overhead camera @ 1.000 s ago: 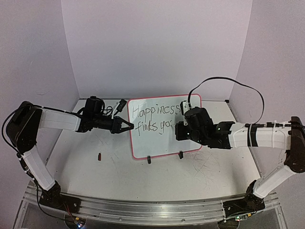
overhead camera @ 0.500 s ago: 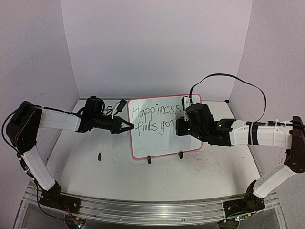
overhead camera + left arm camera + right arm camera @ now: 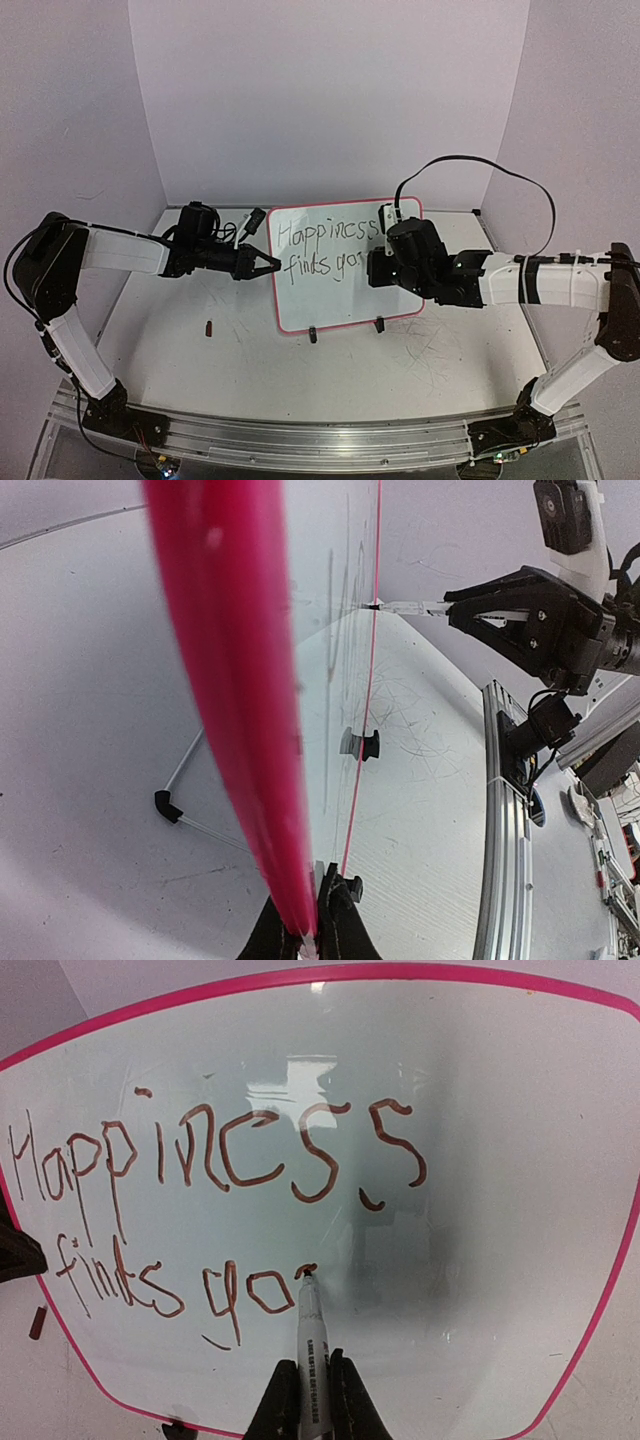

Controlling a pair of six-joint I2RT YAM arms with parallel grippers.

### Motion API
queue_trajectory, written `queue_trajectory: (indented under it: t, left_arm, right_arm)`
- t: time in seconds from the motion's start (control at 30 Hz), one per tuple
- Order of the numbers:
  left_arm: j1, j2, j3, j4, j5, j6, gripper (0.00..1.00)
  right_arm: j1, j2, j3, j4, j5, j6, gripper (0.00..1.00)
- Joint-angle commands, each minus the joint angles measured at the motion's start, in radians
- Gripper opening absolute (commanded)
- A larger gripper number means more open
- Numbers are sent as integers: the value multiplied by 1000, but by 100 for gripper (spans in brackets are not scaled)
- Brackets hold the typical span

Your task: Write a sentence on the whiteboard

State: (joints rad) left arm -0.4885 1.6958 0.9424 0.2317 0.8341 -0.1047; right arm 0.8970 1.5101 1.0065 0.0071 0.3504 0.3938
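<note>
Lavender walls (image 3: 320,100) box in a scuffed white tabletop (image 3: 250,375), where the whiteboard (image 3: 335,300) stands upright on two black clip feet (image 3: 312,336) near the middle, between my two arms. My left gripper (image 3: 272,266) is pinched tight on the board's left edge. My right gripper (image 3: 312,1385) is clamped on a marker (image 3: 311,1335), its tip pressed to the glossy face.

From overhead, the sentence (image 3: 322,250) shows as two dark handwritten lines, but my right wrist sits just past the end of both, and the marker is hidden there. The right wrist camera fills that gap. "Happiness" runs across the upper line in reddish-brown strokes and "finds yo" sits below it. The pen tip rests on a short stroke just right of the "o". That view also catches a small dark piece (image 3: 37,1322) lying on the table just outside the board's left edge; overhead it lies well apart from the board, to its left.

The left wrist camera sees the board almost edge-on. Its pink-red frame (image 3: 230,680) runs up from between my closed fingers (image 3: 338,935), and the lettering is unreadable at that angle. Across the board it shows what neither other view does: from the side, the marker's tip touches the surface, with my right gripper behind it. A black cable (image 3: 500,175) loops above my right arm.
</note>
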Motion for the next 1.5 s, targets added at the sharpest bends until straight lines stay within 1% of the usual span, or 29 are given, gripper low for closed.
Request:
queue_trajectory:
  t: [0.0,0.53,0.7,1.03,1.2,1.47]
  left_arm:
    - [-7,31,7,-75,-144,68,0]
    - [-7,34,5,-75,-144,69,0]
    - [-7,33,2,-75,-142,68,0]
    - [-7,28,-1,-75,-144,69,0]
    - [-7,30,1,-75,-142,68,0]
    - [-7,31,0,-76,-141,70,0]
  right_arm:
    - [-3,-1,1,8,4,7,0]
    - [11,-14,-49,-7,8,49,0]
    - [11,-22,-37,-40,54,38,0]
    - [-4,-31,-18,-57,70,14,0]
    - [-25,-33,7,-53,83,-7,0]
    - [-45,-12,47,-17,61,-29,0]
